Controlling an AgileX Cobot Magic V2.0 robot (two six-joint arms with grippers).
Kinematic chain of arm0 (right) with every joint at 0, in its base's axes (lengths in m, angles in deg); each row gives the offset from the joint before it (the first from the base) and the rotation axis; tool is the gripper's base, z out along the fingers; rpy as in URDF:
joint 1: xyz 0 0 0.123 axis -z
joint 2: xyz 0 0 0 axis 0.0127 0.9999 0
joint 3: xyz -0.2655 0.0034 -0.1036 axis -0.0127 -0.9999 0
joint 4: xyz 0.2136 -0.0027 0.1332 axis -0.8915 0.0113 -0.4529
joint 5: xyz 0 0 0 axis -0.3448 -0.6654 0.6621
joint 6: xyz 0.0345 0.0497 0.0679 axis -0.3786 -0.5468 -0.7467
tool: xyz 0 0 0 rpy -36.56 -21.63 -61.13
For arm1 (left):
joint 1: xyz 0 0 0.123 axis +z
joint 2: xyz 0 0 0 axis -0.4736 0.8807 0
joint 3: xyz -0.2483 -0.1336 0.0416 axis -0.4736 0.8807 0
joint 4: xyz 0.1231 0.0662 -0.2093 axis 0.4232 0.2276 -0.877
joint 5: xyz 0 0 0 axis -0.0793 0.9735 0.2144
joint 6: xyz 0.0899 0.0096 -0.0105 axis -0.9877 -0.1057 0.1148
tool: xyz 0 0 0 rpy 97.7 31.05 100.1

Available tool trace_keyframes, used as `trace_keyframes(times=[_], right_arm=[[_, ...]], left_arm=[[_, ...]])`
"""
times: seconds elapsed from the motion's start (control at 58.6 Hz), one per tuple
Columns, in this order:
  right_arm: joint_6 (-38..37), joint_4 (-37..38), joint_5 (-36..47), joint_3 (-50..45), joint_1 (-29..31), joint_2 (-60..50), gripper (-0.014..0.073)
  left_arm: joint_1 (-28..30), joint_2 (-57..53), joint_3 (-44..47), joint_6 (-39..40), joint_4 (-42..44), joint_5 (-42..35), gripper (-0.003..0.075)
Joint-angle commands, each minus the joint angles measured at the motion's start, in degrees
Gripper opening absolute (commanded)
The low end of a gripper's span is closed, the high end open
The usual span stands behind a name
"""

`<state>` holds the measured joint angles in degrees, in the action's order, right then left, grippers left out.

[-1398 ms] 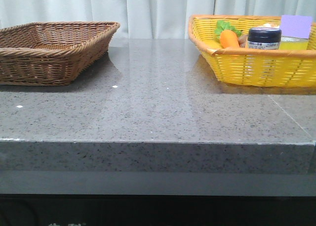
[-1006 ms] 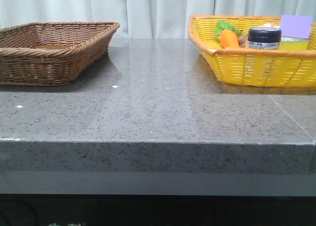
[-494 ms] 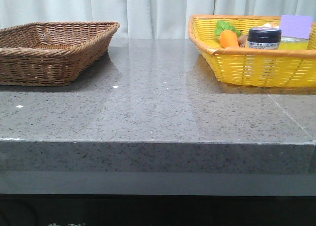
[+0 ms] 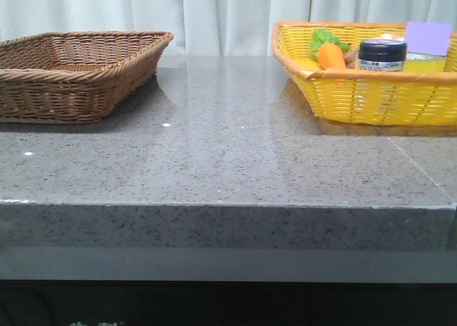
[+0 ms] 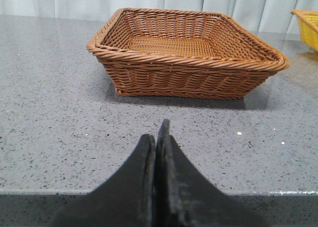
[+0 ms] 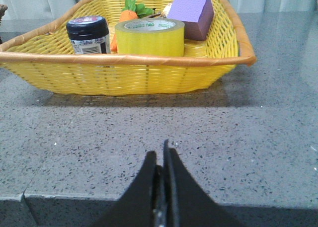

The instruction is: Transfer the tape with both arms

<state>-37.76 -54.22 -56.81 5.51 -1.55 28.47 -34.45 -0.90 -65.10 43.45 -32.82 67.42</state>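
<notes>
A: Where's the tape (image 6: 149,37)?
B: Flat in the yellow basket (image 6: 129,70) at the table's (image 4: 228,162) right, core opening up. In the right wrist view a jar (image 6: 88,35) stands just beside it, a purple block (image 6: 193,13) on its other side, a toy carrot (image 6: 130,13) behind it. From the front only a strip of it (image 4: 424,60) shows over the rim, between jar (image 4: 381,55) and block (image 4: 427,37).

A: And the arms?
B: Neither shows in the front view. Each wrist camera looks level over the table's near edge. The right gripper (image 6: 163,160) points at the yellow basket, well short of it, with bare table between. Its jaws are pressed together, gripping nothing.

A: The left?
B: The left gripper (image 5: 157,137) faces the brown basket (image 5: 185,70) at the same low, level pose, apart from it. Jaws clenched tip to tip, nothing between them.
</notes>
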Motion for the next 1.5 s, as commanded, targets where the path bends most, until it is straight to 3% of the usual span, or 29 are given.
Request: trace_keyframes(times=[0.0,0.222,0.392,0.784,1.074,1.142,1.211,1.313,1.364,1.432,1.483], right_arm=[[0.2,-0.9,4.7,1.6,0.2,-1.5,-0.0068],[0.2,-1.0,5.1,2.3,0.2,-1.5,-0.0068],[0.2,-1.0,3.2,9.2,0.3,-0.8,-0.0064],[0.2,-1.0,-5.7,31.0,0.3,18.7,-0.0057],[0.2,-0.5,-4.2,33.6,0.3,23.7,-0.004],[0.2,-0.3,-4.1,33.6,0.3,23.7,0.0025],[0.2,-0.3,-4.1,33.6,0.3,23.7,0.0138],[0.2,-0.3,-4.0,33.5,0.3,23.7,0.0365],[0.2,-0.3,-3.7,33.5,0.3,23.7,0.0475],[0.2,-0.2,-2.2,33.2,0.3,23.7,0.0575],[0.2,-0.2,-1.2,33.2,0.3,23.8,0.0645]], left_arm=[[0.0,-1.0,2.1,0.3,-0.2,-4.9,-0.002],[0.0,-1.0,0.8,0.3,-2.5,-8.3,-0.002],[0.0,0.7,-7.1,0.3,-2.5,-7.1,-0.002],[0.0,25.3,-25.6,0.3,-2.5,-5.9,-0.002],[0.0,32.2,-28.4,0.3,-2.5,-6.7,-0.0008],[0.0,32.2,-28.4,0.3,-2.1,-6.9,0.0064],[0.0,32.2,-28.4,0.3,0.0,-7.2,0.0207],[0.0,32.2,-28.4,0.3,1.3,-7.5,0.0518],[0.0,32.2,-28.4,0.3,1.3,-7.5,0.0627],[0.0,32.2,-28.4,0.3,1.3,-7.5,0.0694],[0.0,32.2,-28.4,0.3,1.3,-7.5,0.0692]])
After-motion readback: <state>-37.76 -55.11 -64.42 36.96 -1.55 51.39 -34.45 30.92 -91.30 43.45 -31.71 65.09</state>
